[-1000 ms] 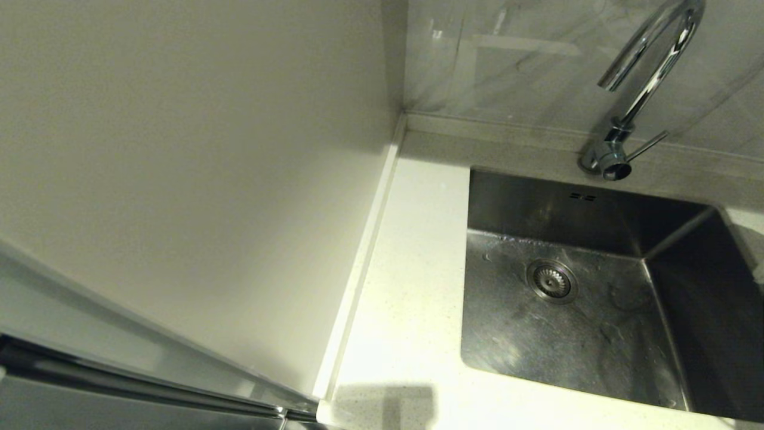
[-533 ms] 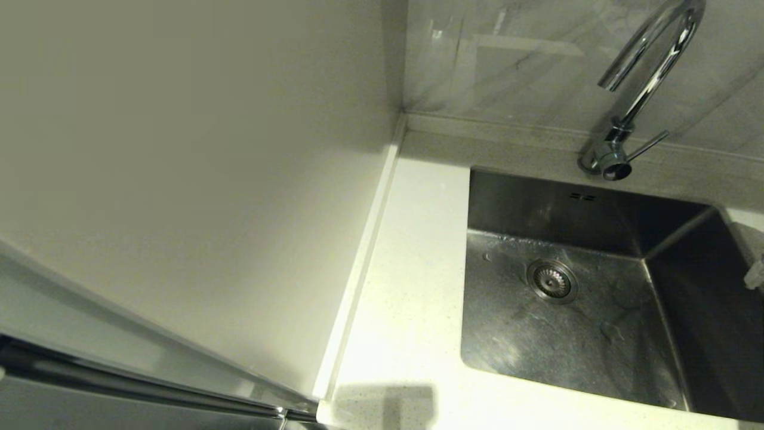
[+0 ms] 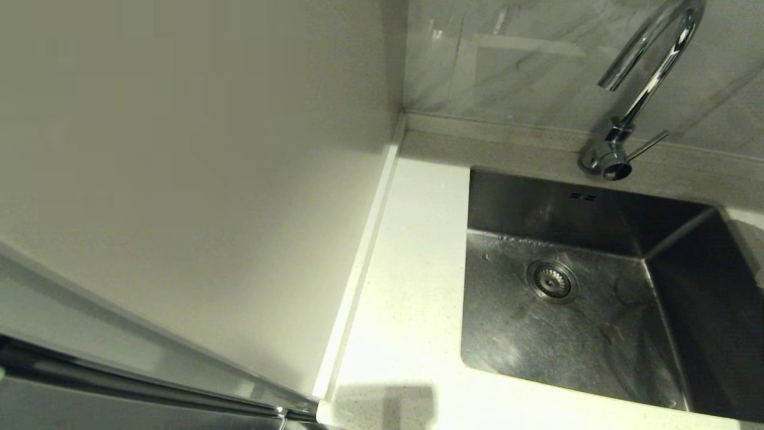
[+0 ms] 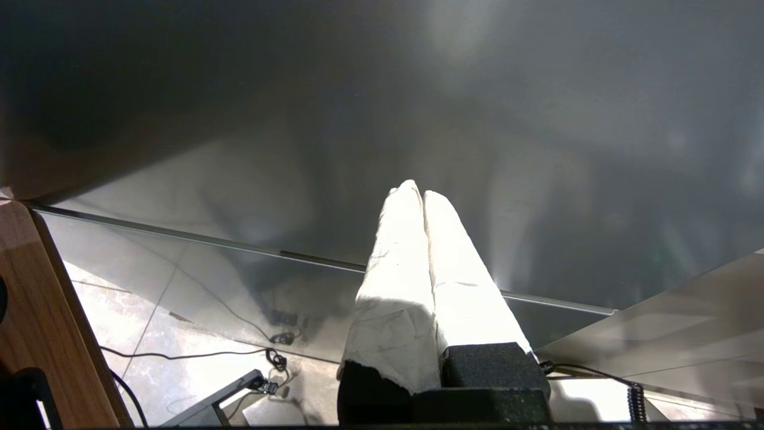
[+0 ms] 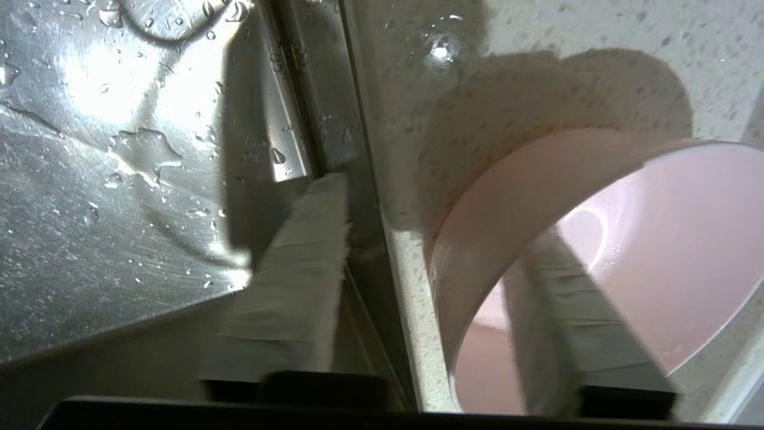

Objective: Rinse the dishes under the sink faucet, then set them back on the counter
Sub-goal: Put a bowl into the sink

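Note:
In the right wrist view the pale pink cup stands upright on the white speckled counter, just beside the wet steel sink. My right gripper is open and straddles the cup's wall. One finger is inside the cup; the other hangs outside over the sink's edge, apart from the wall. The head view shows the sink empty and the chrome faucet with no water running. The plate and the bowl are out of view. My left gripper is shut and parked low by a cabinet front.
A cream wall panel rises along the left of the narrow counter strip. A marbled backsplash stands behind the faucet, whose lever sticks out to the right. Water drops lie on the sink floor.
Half a second ago a pale bit of my right gripper showed at the head view's right edge; it is out of that view now. The sink and faucet are unchanged.

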Motion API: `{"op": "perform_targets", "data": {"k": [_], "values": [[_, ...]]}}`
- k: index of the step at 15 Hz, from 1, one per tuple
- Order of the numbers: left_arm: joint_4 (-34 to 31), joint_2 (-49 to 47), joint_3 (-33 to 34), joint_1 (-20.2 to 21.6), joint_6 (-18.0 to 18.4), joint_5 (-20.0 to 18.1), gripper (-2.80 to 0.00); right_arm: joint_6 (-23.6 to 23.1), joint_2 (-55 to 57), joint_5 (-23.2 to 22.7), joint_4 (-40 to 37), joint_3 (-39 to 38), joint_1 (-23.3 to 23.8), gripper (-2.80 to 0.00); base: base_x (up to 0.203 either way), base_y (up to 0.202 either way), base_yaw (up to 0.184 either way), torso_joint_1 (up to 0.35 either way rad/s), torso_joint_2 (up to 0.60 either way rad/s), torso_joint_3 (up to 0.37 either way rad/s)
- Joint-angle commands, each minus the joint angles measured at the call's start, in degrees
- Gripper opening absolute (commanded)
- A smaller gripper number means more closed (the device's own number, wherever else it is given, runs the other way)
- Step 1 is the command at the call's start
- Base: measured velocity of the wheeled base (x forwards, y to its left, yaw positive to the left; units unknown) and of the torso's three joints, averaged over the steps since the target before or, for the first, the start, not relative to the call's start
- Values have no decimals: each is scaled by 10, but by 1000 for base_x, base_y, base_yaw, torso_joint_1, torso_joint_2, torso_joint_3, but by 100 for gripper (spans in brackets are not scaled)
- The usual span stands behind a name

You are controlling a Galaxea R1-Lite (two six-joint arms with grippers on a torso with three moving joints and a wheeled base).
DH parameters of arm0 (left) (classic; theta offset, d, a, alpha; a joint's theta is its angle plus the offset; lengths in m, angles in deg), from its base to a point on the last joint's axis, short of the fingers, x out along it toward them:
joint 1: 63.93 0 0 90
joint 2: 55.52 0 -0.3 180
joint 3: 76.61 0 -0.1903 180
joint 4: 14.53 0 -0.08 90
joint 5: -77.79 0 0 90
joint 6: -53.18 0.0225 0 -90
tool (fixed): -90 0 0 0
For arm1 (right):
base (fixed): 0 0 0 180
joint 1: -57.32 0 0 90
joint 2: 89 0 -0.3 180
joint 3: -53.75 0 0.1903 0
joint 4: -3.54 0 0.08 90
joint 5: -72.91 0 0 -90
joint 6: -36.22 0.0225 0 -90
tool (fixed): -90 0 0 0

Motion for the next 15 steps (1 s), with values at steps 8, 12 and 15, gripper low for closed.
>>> {"op": "perform_targets", "data": {"k": [8, 12, 15], "values": [[0, 0, 2, 0, 0, 0, -280, -13, -22, 1, -2, -10, -2, -280, 0, 0, 0, 0, 0, 0], [0, 0, 2, 0, 0, 0, -280, -111, -96, -49, 45, -93, -32, -280, 0, 0, 0, 0, 0, 0], [0, 0, 2, 0, 0, 0, -280, -139, -157, -76, 146, -210, -91, -280, 0, 0, 0, 0, 0, 0]]}}
